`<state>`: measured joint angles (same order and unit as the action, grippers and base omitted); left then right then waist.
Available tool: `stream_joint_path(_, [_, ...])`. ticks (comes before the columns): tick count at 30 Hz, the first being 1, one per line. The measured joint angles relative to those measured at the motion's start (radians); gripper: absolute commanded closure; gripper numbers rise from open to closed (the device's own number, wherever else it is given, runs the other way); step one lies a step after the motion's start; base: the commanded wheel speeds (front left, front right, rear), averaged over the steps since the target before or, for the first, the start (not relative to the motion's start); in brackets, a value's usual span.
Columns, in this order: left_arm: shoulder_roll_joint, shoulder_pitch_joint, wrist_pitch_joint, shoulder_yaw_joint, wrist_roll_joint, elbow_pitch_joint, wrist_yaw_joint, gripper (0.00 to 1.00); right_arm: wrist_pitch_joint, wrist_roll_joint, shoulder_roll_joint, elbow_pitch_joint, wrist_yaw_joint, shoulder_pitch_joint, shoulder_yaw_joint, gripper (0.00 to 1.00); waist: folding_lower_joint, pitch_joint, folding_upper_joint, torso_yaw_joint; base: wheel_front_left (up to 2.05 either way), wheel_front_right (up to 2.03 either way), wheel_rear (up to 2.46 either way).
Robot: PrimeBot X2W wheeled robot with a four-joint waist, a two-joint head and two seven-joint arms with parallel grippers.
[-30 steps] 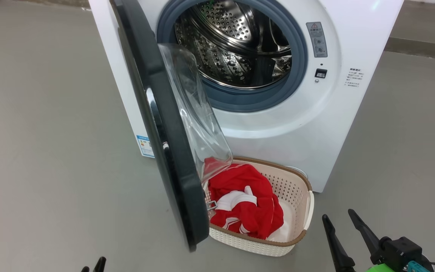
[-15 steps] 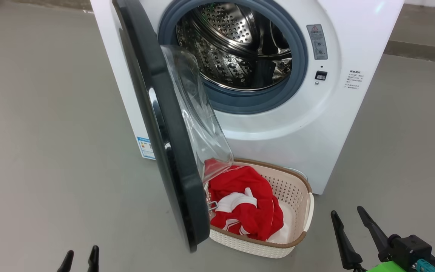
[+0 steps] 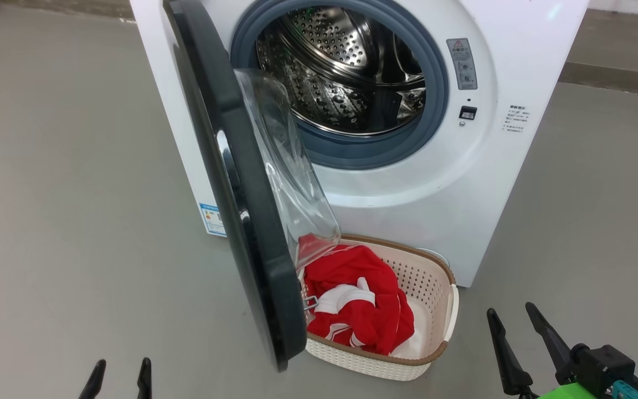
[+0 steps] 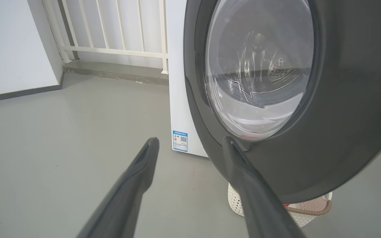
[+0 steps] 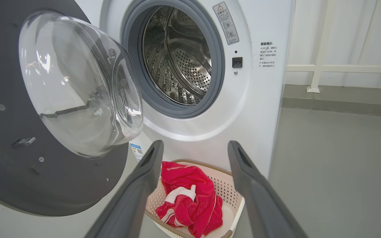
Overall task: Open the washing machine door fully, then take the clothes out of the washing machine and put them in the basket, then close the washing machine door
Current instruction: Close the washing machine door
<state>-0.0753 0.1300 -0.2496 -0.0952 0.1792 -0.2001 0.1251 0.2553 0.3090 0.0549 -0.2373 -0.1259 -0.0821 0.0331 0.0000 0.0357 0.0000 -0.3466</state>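
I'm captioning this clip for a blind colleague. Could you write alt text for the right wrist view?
A white washing machine stands with its door swung open at left and its steel drum empty. Below, red clothes lie in a cream basket, framed by the right gripper's open jaws.

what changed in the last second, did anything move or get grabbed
The left hand has come up further into the bottom of the head view, both fingers now showing, open and empty. The right hand drifted slightly right, also open. Nothing was taken hold of or let go. The washing machine door stays open and the clothes stay in the basket; the camera shifted a little.
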Motion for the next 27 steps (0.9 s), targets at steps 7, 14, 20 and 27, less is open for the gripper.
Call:
stream_joint_path(7, [0.023,0.017,0.000,-0.023,-0.012,0.005,0.000,0.00,0.000,0.007,-0.003,-0.002,0.000,-0.007,0.000,0.00,0.0000,0.002,0.0000,0.003,0.00,0.00,0.00])
stream_joint_path(14, [0.026,0.017,0.000,-0.028,-0.013,0.009,0.000,0.00,0.000,0.007,-0.004,-0.003,0.000,-0.009,-0.004,0.00,0.0000,0.001,0.0000,0.003,0.00,0.00,0.00])
stream_joint_path(20, [0.027,0.017,0.000,-0.029,-0.013,0.010,0.000,0.00,0.000,0.008,-0.004,-0.003,0.000,-0.009,-0.008,0.00,0.0000,0.000,0.0000,-0.003,0.00,0.00,0.00])
stream_joint_path(27, [0.027,0.017,0.000,-0.029,-0.013,0.017,0.000,0.00,0.000,0.009,-0.006,-0.003,0.000,-0.009,-0.008,0.00,0.0000,0.002,0.0000,-0.005,0.00,0.00,0.00])
